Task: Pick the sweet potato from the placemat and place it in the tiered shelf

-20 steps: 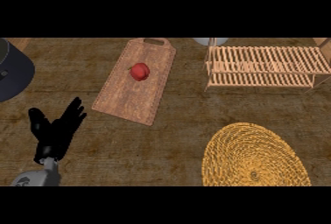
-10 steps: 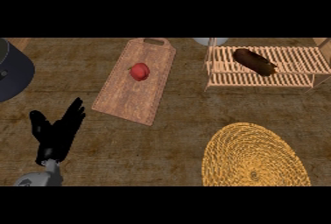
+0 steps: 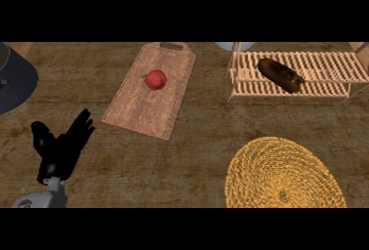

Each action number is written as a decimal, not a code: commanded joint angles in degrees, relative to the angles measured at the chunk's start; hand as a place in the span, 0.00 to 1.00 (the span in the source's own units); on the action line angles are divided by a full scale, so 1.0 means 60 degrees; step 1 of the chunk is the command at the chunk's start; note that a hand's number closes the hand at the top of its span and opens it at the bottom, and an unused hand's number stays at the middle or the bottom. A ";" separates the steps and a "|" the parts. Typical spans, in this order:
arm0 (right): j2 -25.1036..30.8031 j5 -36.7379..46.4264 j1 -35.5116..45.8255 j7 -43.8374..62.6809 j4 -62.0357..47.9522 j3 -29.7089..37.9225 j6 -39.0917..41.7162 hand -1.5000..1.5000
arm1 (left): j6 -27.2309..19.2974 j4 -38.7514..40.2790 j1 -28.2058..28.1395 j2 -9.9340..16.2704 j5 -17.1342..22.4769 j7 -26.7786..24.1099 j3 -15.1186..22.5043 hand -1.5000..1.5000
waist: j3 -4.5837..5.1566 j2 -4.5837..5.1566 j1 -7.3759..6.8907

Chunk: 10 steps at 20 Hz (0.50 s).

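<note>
1. One head view: sweet potato (image 3: pixel 280 75) lies on the tiered shelf (image 3: pixel 317 88), off the woven placemat (image 3: pixel 282 173), so the placing looks done.
2. Left hand (image 3: pixel 61 149) hovers above the tabletop (image 3: pixel 194 151), fingers straight and apart, holding nothing.
</note>
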<state>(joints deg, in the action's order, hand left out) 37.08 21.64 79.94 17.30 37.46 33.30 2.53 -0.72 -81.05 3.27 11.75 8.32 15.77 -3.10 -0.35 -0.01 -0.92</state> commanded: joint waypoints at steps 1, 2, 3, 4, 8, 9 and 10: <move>0.0712 0.0266 -0.0101 -0.0240 -0.0251 0.0176 -0.0984 0.00 | 0.0044 0.0251 -0.0402 -0.0132 -0.0139 -0.0010 0.0179 0.50 | 0.0060 0.0082 -0.0051; 0.0912 0.0384 -0.0347 0.0120 -0.0020 0.0086 -0.0924 0.00 | 0.0072 0.0454 -0.0301 -0.0023 0.0007 0.0090 -0.0045 0.50 | 0.0063 0.0038 0.0097; 0.1156 0.0275 -0.0272 -0.0038 -0.0439 0.0352 -0.1142 0.00 | -0.0173 0.0294 -0.0061 -0.0245 -0.0183 0.0199 0.0177 0.50 | 0.0057 0.0082 0.0013; 0.1179 0.0115 -0.0359 0.0138 -0.0320 0.0507 -0.1236 0.00 | 0.0062 0.0584 -0.0052 -0.0089 -0.0048 0.0113 0.0020 0.50 | 0.0060 0.0058 0.0085; 0.2484 -0.0360 -0.0645 0.0109 -0.0767 0.1287 -0.0978 0.00 | 0.0056 0.0278 -0.0224 -0.0002 0.0018 0.0307 -0.0069 0.50 | 0.0049 0.0059 0.0082; 0.2688 -0.0366 -0.0376 0.0323 -0.0900 0.1320 -0.1052 0.00 | 0.0122 0.0702 -0.0451 -0.0137 -0.0133 -0.0324 -0.0001 0.50 | 0.0059 0.0079 0.0054; 0.2810 -0.0588 -0.0812 0.0139 -0.1056 0.1482 -0.0668 0.00 | 0.0320 0.0350 -0.0475 0.0069 0.0073 0.0196 -0.0043 0.50 | 0.0050 0.0054 0.0062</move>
<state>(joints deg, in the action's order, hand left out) 49.29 20.43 77.23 18.32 33.44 39.20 -3.21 -0.30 -81.23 2.82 11.69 8.27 15.18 -3.46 -0.38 0.02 -0.70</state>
